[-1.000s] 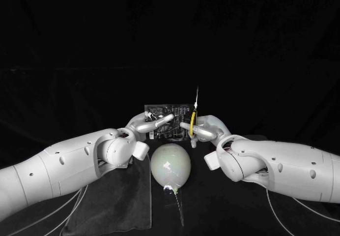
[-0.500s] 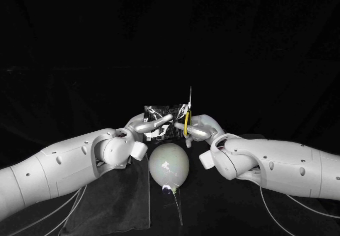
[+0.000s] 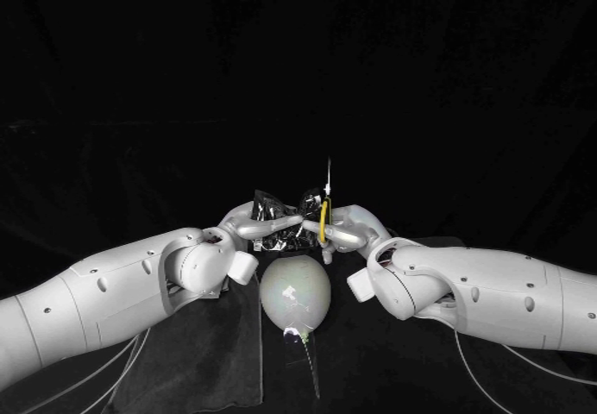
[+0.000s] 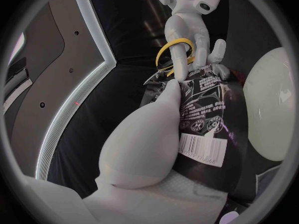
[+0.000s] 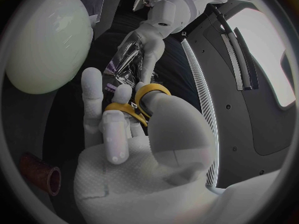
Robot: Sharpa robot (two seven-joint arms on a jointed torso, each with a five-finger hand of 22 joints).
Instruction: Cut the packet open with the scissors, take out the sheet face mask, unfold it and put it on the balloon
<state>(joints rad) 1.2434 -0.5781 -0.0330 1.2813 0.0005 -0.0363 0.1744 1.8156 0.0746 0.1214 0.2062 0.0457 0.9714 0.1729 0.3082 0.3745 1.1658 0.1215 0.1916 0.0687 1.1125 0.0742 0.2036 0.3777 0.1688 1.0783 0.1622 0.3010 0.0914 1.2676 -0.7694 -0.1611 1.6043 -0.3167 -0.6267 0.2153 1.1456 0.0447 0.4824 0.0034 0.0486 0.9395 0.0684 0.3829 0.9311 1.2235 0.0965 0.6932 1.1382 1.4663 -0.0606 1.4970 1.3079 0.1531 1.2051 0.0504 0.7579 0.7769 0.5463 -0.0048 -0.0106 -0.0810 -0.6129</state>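
My left hand (image 3: 255,226) holds the black face mask packet (image 3: 280,210) above the table, thumb pressed on its printed face (image 4: 202,119). The packet is bent and leans away. My right hand (image 3: 351,228) grips the yellow-handled scissors (image 3: 323,220), blades pointing up, right at the packet's edge. In the left wrist view the scissors (image 4: 172,50) and right hand (image 4: 187,25) meet the packet's top edge. The right wrist view shows my fingers (image 5: 118,134) through the yellow handles (image 5: 134,103), with the packet (image 5: 124,59) and left hand (image 5: 159,25) beyond. The pale balloon (image 3: 296,293) lies just below both hands.
A dark cloth (image 3: 205,345) lies on the table under the left arm. The balloon's knotted end (image 3: 298,335) points toward me. A brown tube (image 5: 40,174) sits near my right wrist. The balloon (image 4: 271,109) bulges close beside the packet.
My right hand has moved left with the scissors, up against the packet. The packet has gone from flat and upright to bent in my left hand.
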